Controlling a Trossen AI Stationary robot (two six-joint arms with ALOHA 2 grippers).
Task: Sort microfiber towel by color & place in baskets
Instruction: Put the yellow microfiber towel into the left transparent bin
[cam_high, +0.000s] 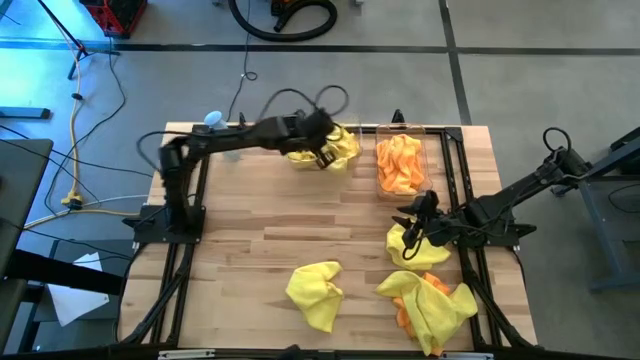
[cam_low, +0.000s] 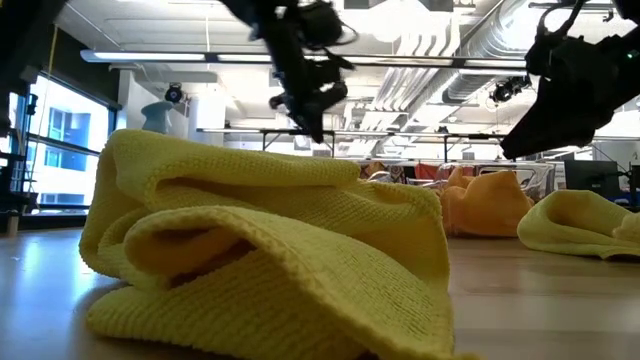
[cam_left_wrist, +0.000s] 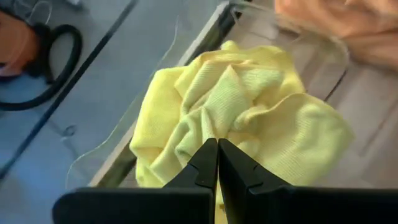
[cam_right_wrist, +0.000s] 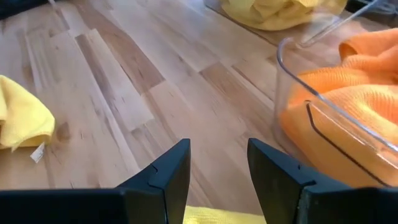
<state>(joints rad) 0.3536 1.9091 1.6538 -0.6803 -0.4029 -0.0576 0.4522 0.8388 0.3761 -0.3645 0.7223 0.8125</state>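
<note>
My left gripper (cam_high: 325, 152) is shut and empty above the far left basket (cam_high: 352, 130), which holds rumpled yellow towels (cam_left_wrist: 236, 106). My right gripper (cam_right_wrist: 217, 165) is open and empty, hovering over a yellow towel (cam_high: 410, 248) that lies on the table at the right. The far right basket (cam_right_wrist: 323, 118) holds orange towels (cam_high: 400, 165). Another yellow towel (cam_high: 315, 290) lies near the table's front and fills the low view (cam_low: 270, 250). A heap of yellow and orange towels (cam_high: 432, 305) lies at the front right.
A small clear bottle with a pale blue cap (cam_high: 213, 120) stands at the table's far left corner. Bare wood (cam_high: 270, 220) lies between the baskets and the loose towels. Black frame rails run along the table's left and right sides.
</note>
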